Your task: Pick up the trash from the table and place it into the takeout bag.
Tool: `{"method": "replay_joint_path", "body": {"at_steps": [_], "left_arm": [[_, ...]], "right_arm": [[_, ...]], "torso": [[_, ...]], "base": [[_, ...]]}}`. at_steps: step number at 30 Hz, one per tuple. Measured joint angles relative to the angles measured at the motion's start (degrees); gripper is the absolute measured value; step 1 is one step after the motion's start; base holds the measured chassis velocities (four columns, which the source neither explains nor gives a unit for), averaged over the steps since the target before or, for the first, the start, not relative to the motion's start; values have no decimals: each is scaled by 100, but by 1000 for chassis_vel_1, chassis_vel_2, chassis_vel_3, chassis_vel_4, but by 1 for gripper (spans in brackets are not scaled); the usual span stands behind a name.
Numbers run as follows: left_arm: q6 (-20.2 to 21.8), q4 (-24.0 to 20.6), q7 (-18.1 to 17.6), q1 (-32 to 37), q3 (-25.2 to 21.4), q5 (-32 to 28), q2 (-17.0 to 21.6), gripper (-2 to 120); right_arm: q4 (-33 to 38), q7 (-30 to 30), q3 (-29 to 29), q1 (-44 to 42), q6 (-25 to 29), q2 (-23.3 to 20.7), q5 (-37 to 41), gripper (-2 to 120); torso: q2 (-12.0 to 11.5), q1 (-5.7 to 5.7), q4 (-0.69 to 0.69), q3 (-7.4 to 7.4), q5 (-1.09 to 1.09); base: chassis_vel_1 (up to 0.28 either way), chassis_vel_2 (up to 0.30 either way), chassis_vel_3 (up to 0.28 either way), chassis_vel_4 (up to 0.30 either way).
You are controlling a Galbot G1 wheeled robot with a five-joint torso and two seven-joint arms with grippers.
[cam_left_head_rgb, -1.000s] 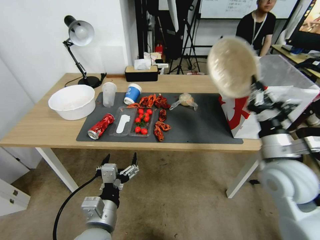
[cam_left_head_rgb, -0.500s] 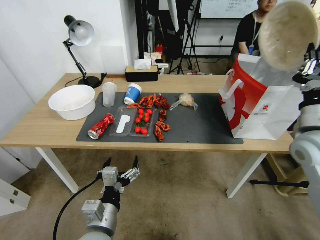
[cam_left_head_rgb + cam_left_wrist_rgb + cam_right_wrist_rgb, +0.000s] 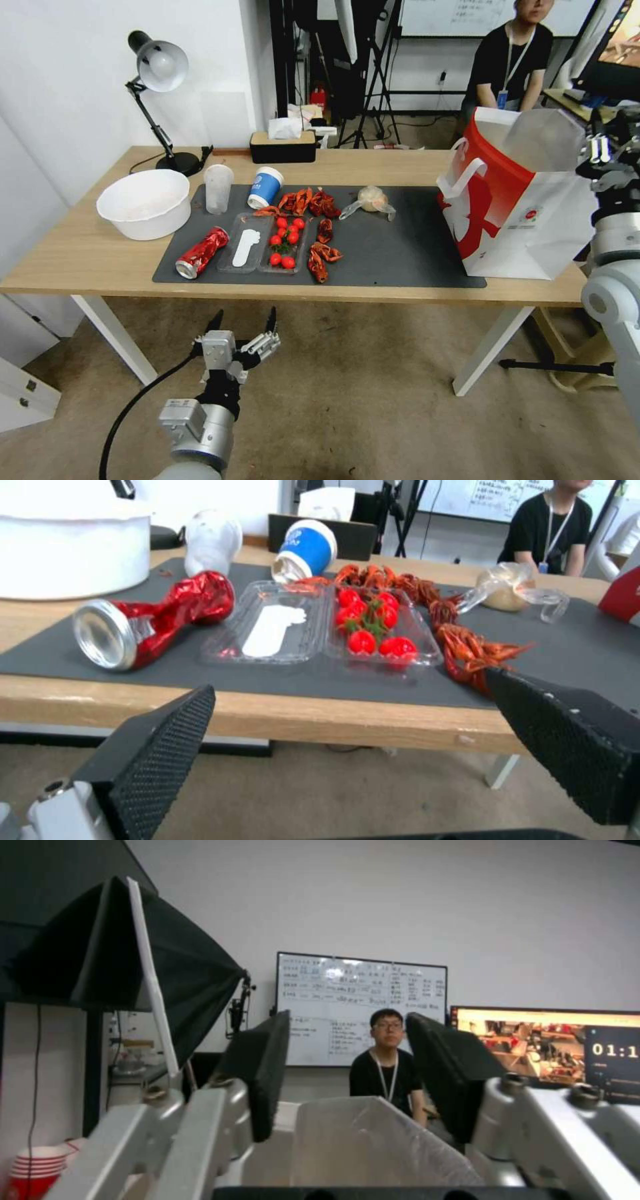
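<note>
Gaping empty beside the takeout bag (image 3: 527,220), right gripper (image 3: 608,148) jaws (spread); left gripper (image 3: 243,327) jaws likewise.

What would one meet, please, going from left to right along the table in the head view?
White bowl → red drink can → clear tray of cherry tomatoes → wrapped bundle → takeout bag → right gripper, fingers open beside the bag.

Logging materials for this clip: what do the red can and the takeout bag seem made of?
Red can: apparently thin shiny metal, with a silvery end, dented and crumpled at the waist. Takeout bag: likely matte paper, going by its crisp folds, stiff upright sides and flat white handles.
</note>
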Motion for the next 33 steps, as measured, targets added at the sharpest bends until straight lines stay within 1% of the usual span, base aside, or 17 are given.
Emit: {"method": "replay_joint_path", "body": {"at_steps": [2,4,5,6,7,9,10,11,12,14,19,23,24,25,28,31,33], "left_arm": [[-8,-4,5,-2,-2,-13,3,100],[-12,-6,8,-2,-4,-19,3,100],[-24,-14,15,-5,-15,-40,5,100],[-37,-36,25,-11,-50,-81,7,100],[-43,-53,31,-16,-76,-108,9,100],[-43,-57,35,-17,-84,-115,10,100],[-43,-96,50,-27,-163,-166,24,100],[-44,-117,55,-25,-192,-181,35,100],[-44,-117,55,-25,-192,-181,35,100],[-48,-139,59,14,-200,-189,41,100],[-77,-139,59,51,-115,-170,27,100],[-155,-142,59,80,-144,-165,25,100],[-155,-142,59,80,-144,-165,25,100],[-175,-141,60,79,-148,-161,20,100],[-194,-140,60,84,-149,-154,16,100],[-209,-140,56,95,-148,-149,12,100],[-216,-140,50,99,-148,-148,13,100]], "right_arm": [[-1,-2,0,-6,-10,4,0,51],[-1,-3,0,-7,-13,5,0,51],[-1,-4,0,-18,-27,10,1,64],[-1,-7,1,-41,-44,16,1,69],[1,-9,2,-61,-58,22,1,73],[2,-9,2,-64,-59,23,1,74],[34,-19,13,-114,-65,32,4,86],[56,-25,19,-133,-68,38,10,90],[56,-25,19,-133,-68,38,10,90],[144,-39,24,-172,-101,63,46,98],[291,-191,25,-302,-73,101,312,100],[907,-527,188,-815,-44,91,1298,100],[907,-527,188,-815,-44,91,1298,100],[1116,-585,207,-1005,-58,155,1443,100],[1333,-669,211,-1257,-58,268,1450,100],[1676,-808,195,-1731,-4,499,1294,100],[1729,-833,184,-1831,16,548,1244,100]], "torso": [[0,0,0,0,-1],[0,0,0,0,-2],[0,0,0,0,-2],[0,0,0,0,-1],[0,0,0,0,0],[0,0,0,0,0],[0,0,0,0,-1],[0,0,-1,0,-1],[0,0,-1,0,-1],[0,0,0,0,-1],[-1,0,0,0,-1],[-1,0,-1,-1,-2],[-1,0,-1,-1,-2],[-1,0,0,-1,-2],[-1,0,0,-1,-2],[-1,0,0,-1,-2],[-1,0,1,-1,-2]], "base": [[0,0,0,0],[0,0,0,0],[0,0,0,0],[0,0,0,0],[0,0,0,0],[0,0,0,0],[0,0,0,0],[0,0,0,0],[0,0,0,0],[0,0,0,0],[0,0,0,0],[0,0,0,0],[0,0,0,0],[0,0,0,0],[0,0,0,0],[0,0,0,0],[0,0,0,0]]}}
